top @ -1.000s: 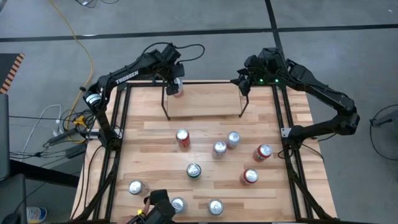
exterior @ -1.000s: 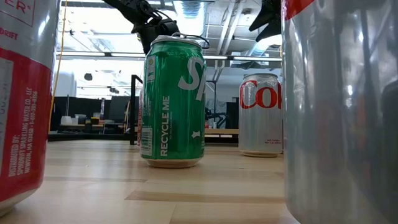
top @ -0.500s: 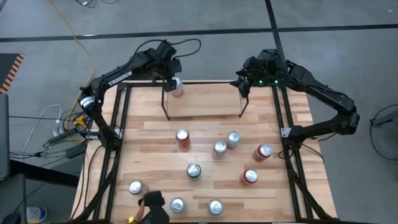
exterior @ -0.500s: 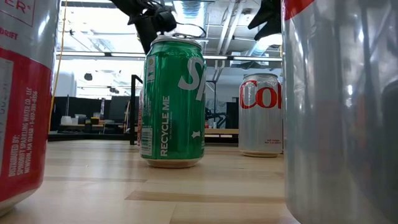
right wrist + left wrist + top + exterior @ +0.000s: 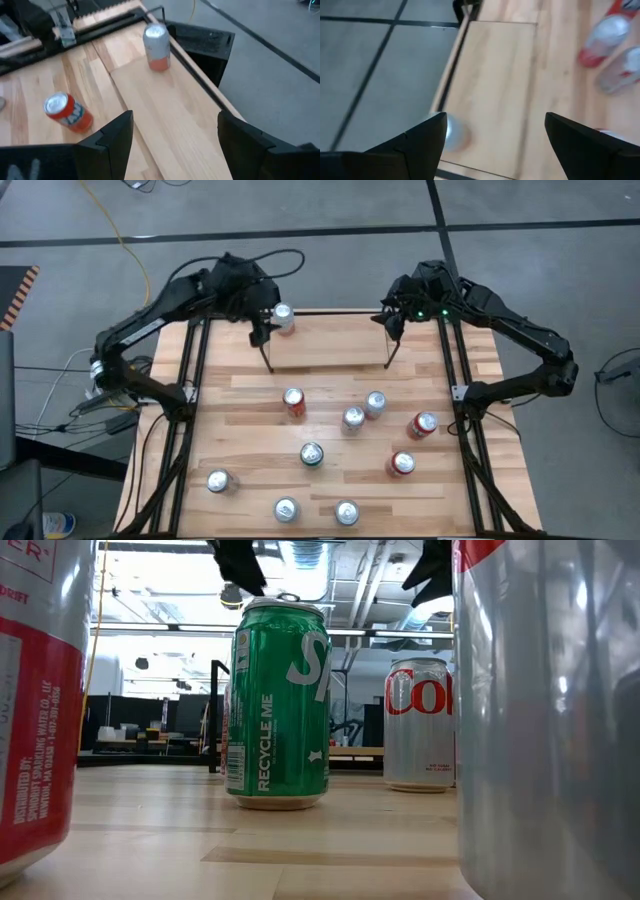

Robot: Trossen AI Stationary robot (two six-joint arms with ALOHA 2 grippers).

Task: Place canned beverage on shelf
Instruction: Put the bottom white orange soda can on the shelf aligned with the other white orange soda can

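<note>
On the light wooden tabletop (image 5: 330, 385) loose metal drink cans stand in front, and beyond them a silver can with a red lower part (image 5: 284, 318) stands upright at the left end of the low black wire shelf (image 5: 328, 340), with the left gripper (image 5: 258, 320) just beside it, fingers apart and empty, and the right gripper (image 5: 392, 323) over the shelf's right end, also apart.

One can (image 5: 284, 319) stands at the shelf's (image 5: 330, 340) left end; the rest of its floor lies open.
</note>
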